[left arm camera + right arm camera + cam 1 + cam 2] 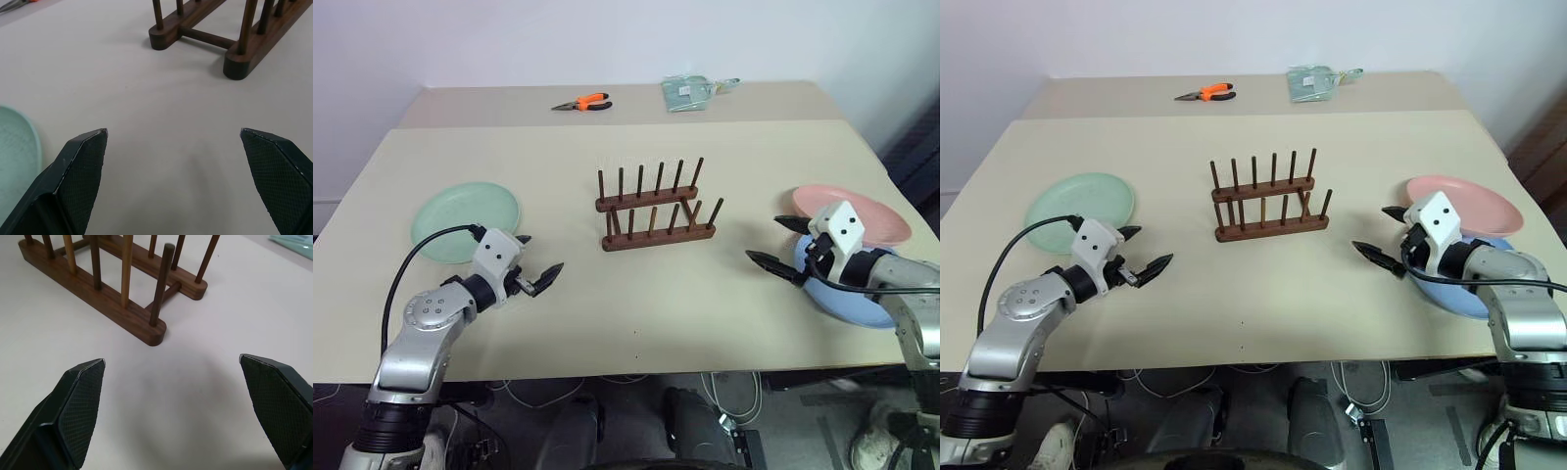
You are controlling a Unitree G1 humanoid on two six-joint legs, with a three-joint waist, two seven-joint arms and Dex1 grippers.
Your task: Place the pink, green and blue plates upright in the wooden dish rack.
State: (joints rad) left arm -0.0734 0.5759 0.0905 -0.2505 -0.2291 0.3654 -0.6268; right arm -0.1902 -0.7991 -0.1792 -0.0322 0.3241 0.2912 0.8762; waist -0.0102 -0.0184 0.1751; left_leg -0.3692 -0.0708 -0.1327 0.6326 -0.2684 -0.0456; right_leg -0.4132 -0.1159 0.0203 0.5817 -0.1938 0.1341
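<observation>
The wooden dish rack [656, 211] stands empty at the middle of the beige table [636, 313]. The green plate [465, 220] lies flat at the left. My left gripper [540, 257] hovers open just right of it, pointing toward the rack [195, 29], with nothing between its fingers. At the right, the pink plate [852, 211] lies partly over the blue plate [857, 299] near the table's edge. My right gripper [766, 240] is open and empty just left of those two plates, aimed at the rack [112, 289].
Orange-handled pliers [584, 103] and a greenish packet [690, 91] lie on the far table behind a seam. Bare tabletop runs between the rack and both grippers. The table's front edge is close below my arms.
</observation>
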